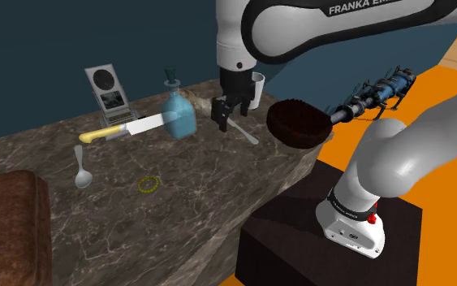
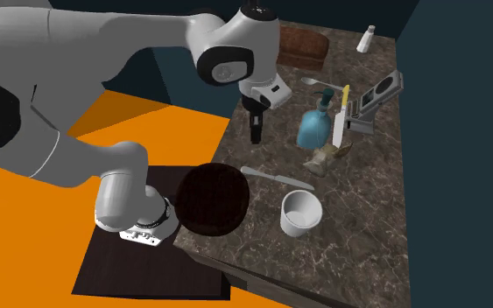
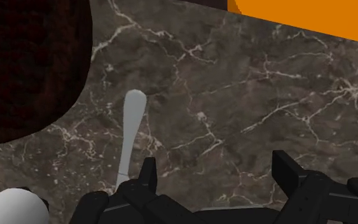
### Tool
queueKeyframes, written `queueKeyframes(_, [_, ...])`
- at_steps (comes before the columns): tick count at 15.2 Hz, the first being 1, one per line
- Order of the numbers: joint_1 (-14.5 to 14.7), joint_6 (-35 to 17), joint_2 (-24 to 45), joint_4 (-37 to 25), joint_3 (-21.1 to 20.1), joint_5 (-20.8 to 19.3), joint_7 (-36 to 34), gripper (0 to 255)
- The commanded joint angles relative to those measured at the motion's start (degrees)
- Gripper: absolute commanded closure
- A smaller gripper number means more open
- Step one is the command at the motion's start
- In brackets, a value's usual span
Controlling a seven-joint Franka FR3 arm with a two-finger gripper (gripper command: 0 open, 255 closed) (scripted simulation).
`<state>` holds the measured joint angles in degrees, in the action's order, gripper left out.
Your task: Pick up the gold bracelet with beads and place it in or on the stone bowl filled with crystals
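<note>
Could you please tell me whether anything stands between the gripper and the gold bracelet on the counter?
Nothing visible does. In the shoulder view, bare marble counter lies between the open gripper, raised above it, and the gold bracelet; the blue bottle stands off to the side, toward the back.

Counter: dark marble (image 1: 218, 191) veined in white, beside an orange floor (image 3: 298, 16).
Knife: yellow-handled with a white blade (image 1: 129, 128), lying flat, its tip at the blue bottle (image 1: 178, 115).
Bottle: upright, narrow neck.
Spoon: grey (image 1: 81, 169), flat on the marble near the knife's handle.
Cup: white (image 2: 301, 213), upright.
Flat utensil: pale grey (image 2: 275, 178), lying between cup and bottle.
Panel: grey with a round dial (image 1: 107, 88), propped behind the knife.
Brown block: rounded (image 1: 11, 227), at the counter's end.
Shaker: small, white (image 2: 367, 38), near the block.
</note>
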<state>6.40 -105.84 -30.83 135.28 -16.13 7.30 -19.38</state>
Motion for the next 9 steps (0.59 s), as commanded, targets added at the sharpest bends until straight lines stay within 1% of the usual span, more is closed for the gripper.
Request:
queueKeyframes(1, [0.31, -1.77, 3.54, -2.22, -2.24, 0.66, -2.94, 0])
queueKeyframes(5, [0.62, -5.42, 10.4, -6.24, -6.22, 0.78, -8.35, 0])
queueKeyframes(9, [0.84, -8.53, 17.98, -11.34, -9.96, -0.7, -14.17, 0])
